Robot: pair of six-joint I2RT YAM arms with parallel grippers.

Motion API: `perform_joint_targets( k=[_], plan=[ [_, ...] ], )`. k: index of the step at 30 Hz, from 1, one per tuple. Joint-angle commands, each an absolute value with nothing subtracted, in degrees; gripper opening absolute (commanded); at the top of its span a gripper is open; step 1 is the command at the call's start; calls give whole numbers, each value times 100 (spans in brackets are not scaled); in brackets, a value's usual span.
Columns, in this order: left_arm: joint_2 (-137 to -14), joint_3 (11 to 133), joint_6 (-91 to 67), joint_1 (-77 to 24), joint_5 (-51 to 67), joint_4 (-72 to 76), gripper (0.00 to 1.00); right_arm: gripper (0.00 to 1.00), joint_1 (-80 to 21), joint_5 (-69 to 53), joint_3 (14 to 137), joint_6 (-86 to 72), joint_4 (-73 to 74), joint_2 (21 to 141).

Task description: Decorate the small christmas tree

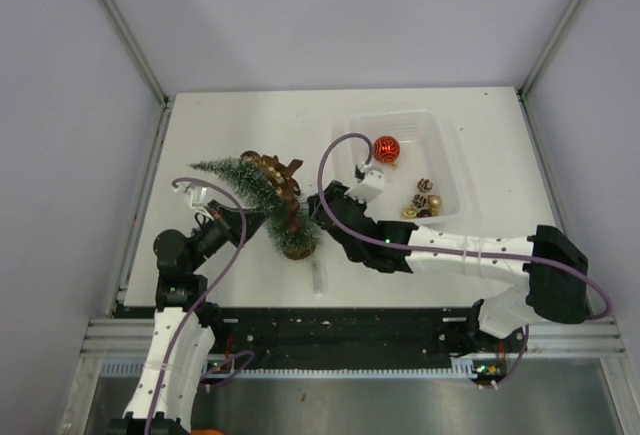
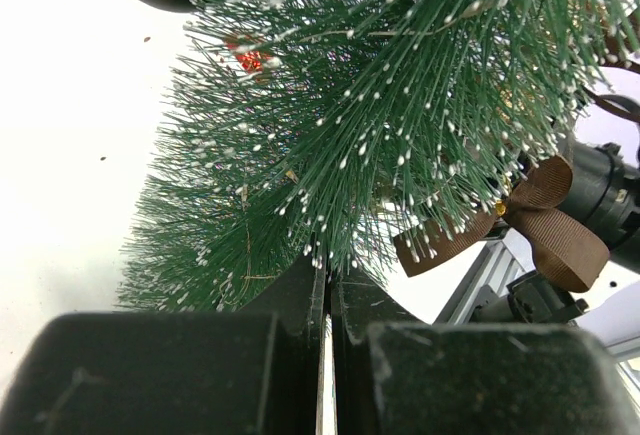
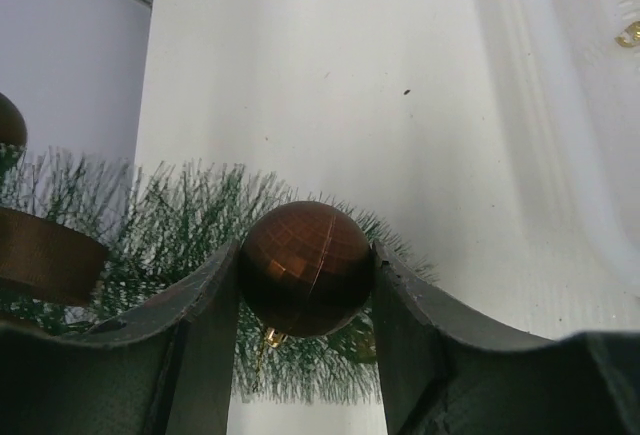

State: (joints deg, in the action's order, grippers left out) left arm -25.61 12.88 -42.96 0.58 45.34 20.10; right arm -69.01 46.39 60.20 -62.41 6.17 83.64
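Table (image 1: 220,125). The small christmas tree (image 1: 255,195) is left of centre, base nearest my arms, already wearing brown bows (image 2: 545,220). The clear tray (image 1: 440,120) to its right holds a red bauble (image 1: 387,149) plus small gold ones (image 1: 423,202), all left to hang. My left gripper (image 2: 328,280) is pressed together at the bristles; can't tell if it nips any. My right gripper (image 3: 306,255) is pinching a brown bauble (image 3: 305,270) just beside the tree, not yet hung. Roughly midway, I'd say.

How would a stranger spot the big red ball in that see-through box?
On the white table, find the clear plastic tub at the far right. The shiny red-orange ball lies apart at its far left end, much bigger than the small gold and brown balls clustered at the near side.
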Motion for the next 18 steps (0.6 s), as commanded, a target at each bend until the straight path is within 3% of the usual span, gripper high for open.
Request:
perform_joint_targets(
  k=[1,18],
  plan=[
    [-2452,1600,-4702,26,4438,2347,0,0,-6935,4948,5748,-6003,-112,8060],
    [-2101,1415,-4728,26,4175,2224,0,0,-6926,4369,6231,-6056,-484,8507]
  ],
)
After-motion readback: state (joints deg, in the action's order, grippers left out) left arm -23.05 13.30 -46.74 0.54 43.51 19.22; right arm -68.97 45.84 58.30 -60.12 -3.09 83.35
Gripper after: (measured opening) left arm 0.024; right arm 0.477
